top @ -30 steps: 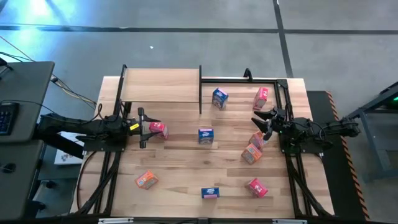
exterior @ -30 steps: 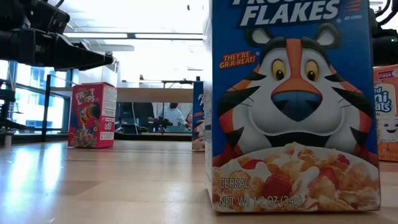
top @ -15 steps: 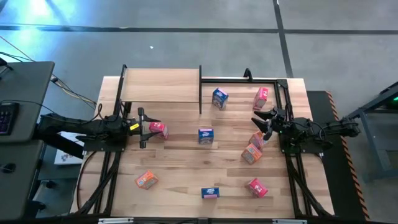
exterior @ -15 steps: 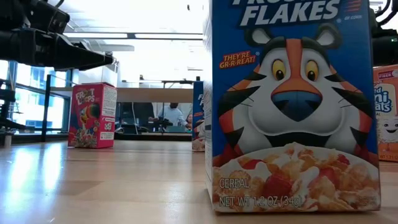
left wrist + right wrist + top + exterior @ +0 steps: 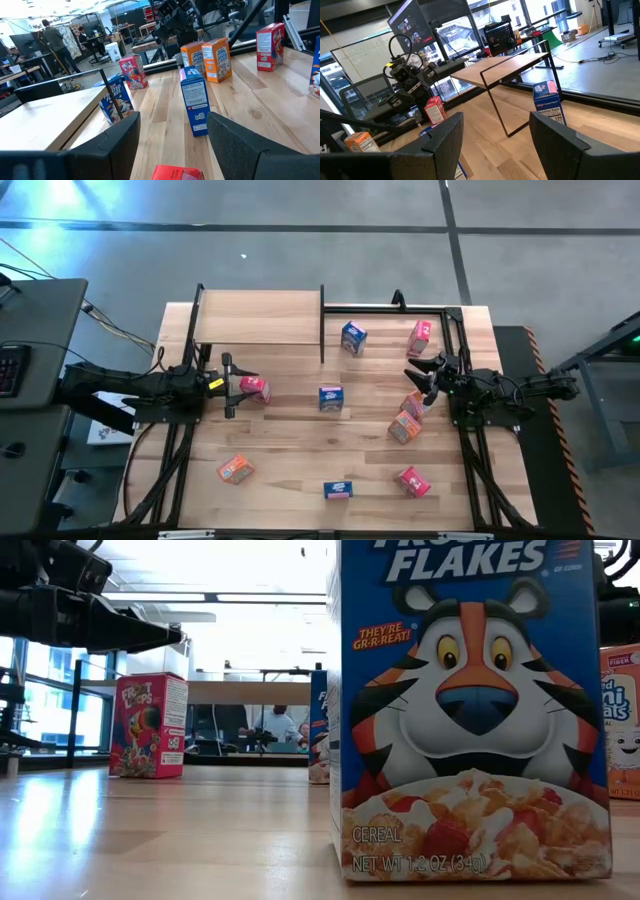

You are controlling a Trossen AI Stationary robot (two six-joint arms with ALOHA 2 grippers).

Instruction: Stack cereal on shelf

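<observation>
Cereal boxes lie scattered on the counter [image 5: 300, 430]; the shelf [image 5: 260, 317] holds none. Left end effector [image 5: 232, 387], fingers spread, hovers above a pink-red box [image 5: 254, 387]. Right end effector [image 5: 422, 373] is spread beside an orange box [image 5: 413, 404].

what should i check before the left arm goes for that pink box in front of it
1. Left gripper open: ok, its fingers stand spread in the left wrist view.
2. Pink-red box lined up: no, it sits below the open fingers, not yet clamped.
3. Shelf top free: ok, bare board, no boxes on it.
4. Path to shelf: cannot tell; a black post stands at the end of the board.
5. Right gripper out of the way: ok, it is across the table by the orange boxes.
6. Box upright: cannot tell from above.
</observation>
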